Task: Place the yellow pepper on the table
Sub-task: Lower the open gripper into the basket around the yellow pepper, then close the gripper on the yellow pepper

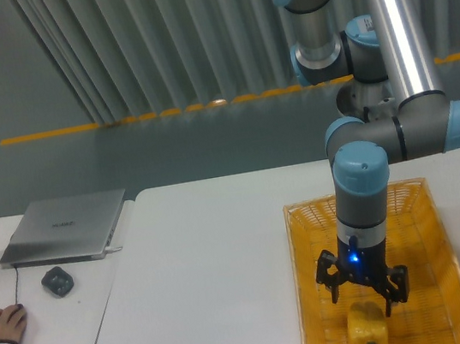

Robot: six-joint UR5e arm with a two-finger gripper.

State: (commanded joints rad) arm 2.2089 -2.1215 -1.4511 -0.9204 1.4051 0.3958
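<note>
The end effector (365, 297) is a black two-finger claw with a small blue light glowing on its body, pointing down at a slight tilt. Its fingers are spread apart and hold nothing; their tips hang just above the top of the yellow pepper (366, 330), one to each side, and whether they touch the skin cannot be told.

The yellow pepper is a small, blocky, lobed fruit with glossy skin and a short dark stem facing the camera. It lies inside the basket (310, 298), near the front end, directly under the claw.

The basket is a long rectangular tray of yellow-orange woven strands with low walls, and it stands on the right part of the large white surface (211, 278), which is flat, smooth and plain.

Above the claw rises the arm (396, 35): a grey wrist column with a light blue cap, a rounded elbow joint with further blue caps, and a long polished metal tube running up out of view.

To the left, just beside the large surface, is a narrower white desk (38, 339). On it lie a closed grey laptop (65, 228) and a dark mouse (57, 281) with a thin cable. A person's hand (0, 326), with a striped cuff, rests at the left edge.

Behind everything is a grey floor with a yellow line and ribbed grey wall panels.
</note>
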